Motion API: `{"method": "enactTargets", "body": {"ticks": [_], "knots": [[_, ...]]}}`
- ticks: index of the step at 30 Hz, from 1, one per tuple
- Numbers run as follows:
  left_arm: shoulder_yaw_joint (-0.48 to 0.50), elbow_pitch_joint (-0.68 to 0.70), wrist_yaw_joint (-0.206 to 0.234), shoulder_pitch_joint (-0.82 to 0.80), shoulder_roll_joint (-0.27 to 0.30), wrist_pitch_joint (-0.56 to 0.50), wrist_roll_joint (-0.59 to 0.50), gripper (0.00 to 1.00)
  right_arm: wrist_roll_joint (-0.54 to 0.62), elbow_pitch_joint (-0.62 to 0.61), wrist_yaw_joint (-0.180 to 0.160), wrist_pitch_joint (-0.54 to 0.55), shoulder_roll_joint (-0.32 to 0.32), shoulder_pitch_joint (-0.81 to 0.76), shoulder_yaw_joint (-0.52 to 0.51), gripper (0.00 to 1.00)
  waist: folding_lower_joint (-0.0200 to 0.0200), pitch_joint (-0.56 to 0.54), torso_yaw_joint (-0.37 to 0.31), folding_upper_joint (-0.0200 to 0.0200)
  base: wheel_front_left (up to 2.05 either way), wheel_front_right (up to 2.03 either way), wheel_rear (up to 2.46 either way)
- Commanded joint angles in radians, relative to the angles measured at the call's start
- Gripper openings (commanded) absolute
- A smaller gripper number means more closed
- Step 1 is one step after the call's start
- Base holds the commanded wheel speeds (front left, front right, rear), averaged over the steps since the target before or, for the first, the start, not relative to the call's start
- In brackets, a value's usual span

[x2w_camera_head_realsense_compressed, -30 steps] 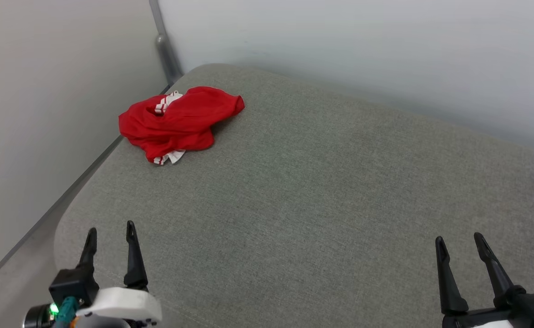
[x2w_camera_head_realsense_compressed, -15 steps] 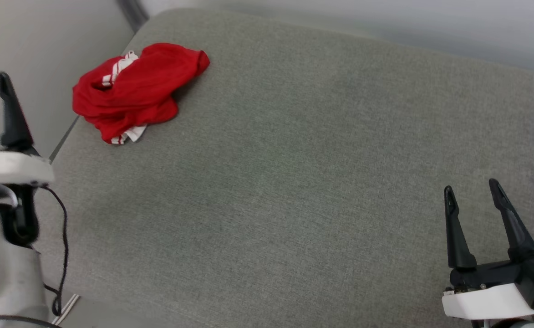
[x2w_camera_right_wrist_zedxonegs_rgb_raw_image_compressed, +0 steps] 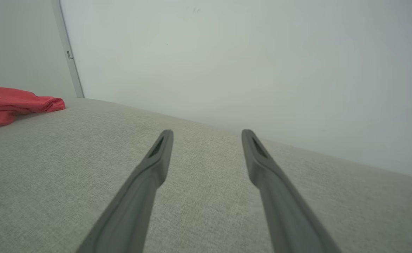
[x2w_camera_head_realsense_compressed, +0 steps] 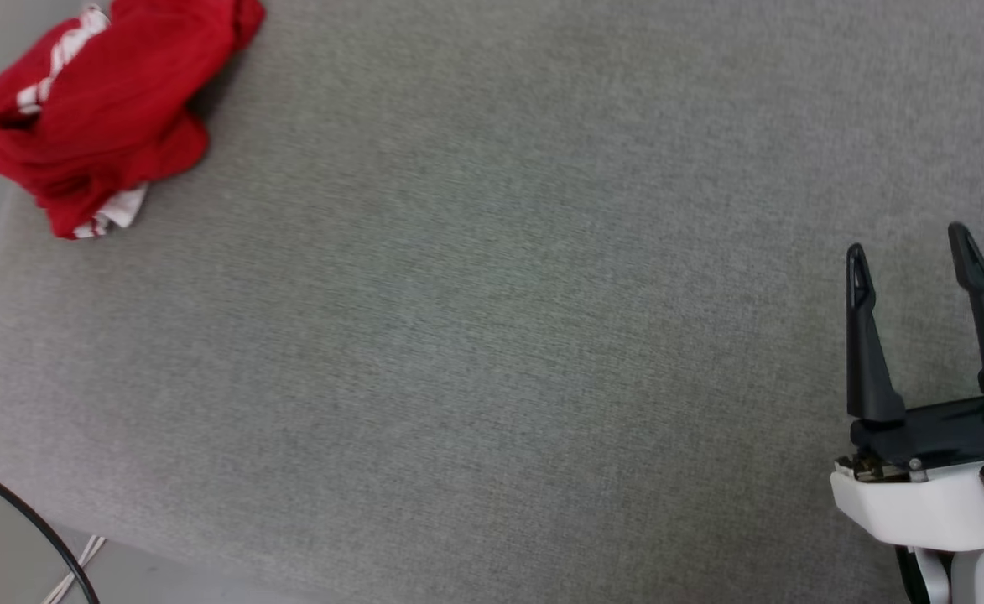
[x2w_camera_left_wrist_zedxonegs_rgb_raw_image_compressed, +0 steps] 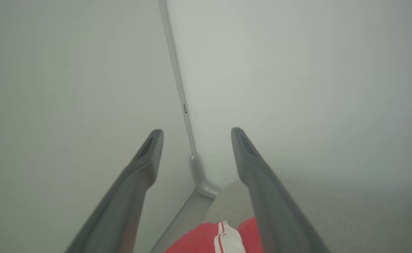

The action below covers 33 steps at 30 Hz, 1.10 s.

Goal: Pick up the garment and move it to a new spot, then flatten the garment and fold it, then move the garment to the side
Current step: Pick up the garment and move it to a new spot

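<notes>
Head view, garment point(x2w_camera_head_realsense_compressed: 97, 101) seemingly touching cushion point(x2w_camera_head_realsense_compressed: 492, 352) edge

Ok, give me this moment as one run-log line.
stage: pre-grasp | garment: crumpled, unheld, far-left corner of cushion | left gripper: open, empty, near garment | right gripper: open, empty, over bare cushion

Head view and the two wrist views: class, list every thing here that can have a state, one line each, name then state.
garment: crumpled in a heap on the grey cushion, unfolded, not held.
left claw: open, empty; the garment shows low between its fingers, ungripped.
right claw: open, empty, over bare cushion, well apart from the garment.
</notes>
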<state>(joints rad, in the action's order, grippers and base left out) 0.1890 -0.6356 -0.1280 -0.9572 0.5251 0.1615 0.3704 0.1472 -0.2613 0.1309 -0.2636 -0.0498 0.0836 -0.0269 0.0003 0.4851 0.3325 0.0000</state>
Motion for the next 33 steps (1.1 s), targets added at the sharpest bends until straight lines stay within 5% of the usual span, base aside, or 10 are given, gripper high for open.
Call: {"method": "enactTargets", "body": {"ticks": [1,9,19,33], "knots": [[-0.026,-0.015,-0.001,-0.031,0.016,-0.030,0.041,1.00,0.006,-0.016,0.000,-0.002,-0.001,0.020,0.002,1.00,-0.0003,0.044,-0.026,0.0000,0.00,0.00,0.00],[-0.248,-0.060,-0.001,-0.052,0.154,-0.342,0.287,1.00,0.030,-0.073,0.000,-0.002,-0.001,0.047,0.027,1.00,-0.0003,0.104,-0.052,0.0000,0.00,0.00,0.00],[-0.415,-0.032,-0.001,0.027,0.256,-0.691,0.617,1.00,0.035,-0.099,0.000,-0.002,-0.001,0.068,0.055,1.00,-0.0003,0.175,-0.086,0.0000,0.00,0.00,0.00],[-0.526,-0.100,-0.001,0.061,0.234,-0.792,0.755,1.00,0.046,-0.106,0.000,-0.002,-0.001,0.088,0.054,1.00,-0.0003,0.226,-0.111,0.0000,0.00,0.00,0.00]]}}
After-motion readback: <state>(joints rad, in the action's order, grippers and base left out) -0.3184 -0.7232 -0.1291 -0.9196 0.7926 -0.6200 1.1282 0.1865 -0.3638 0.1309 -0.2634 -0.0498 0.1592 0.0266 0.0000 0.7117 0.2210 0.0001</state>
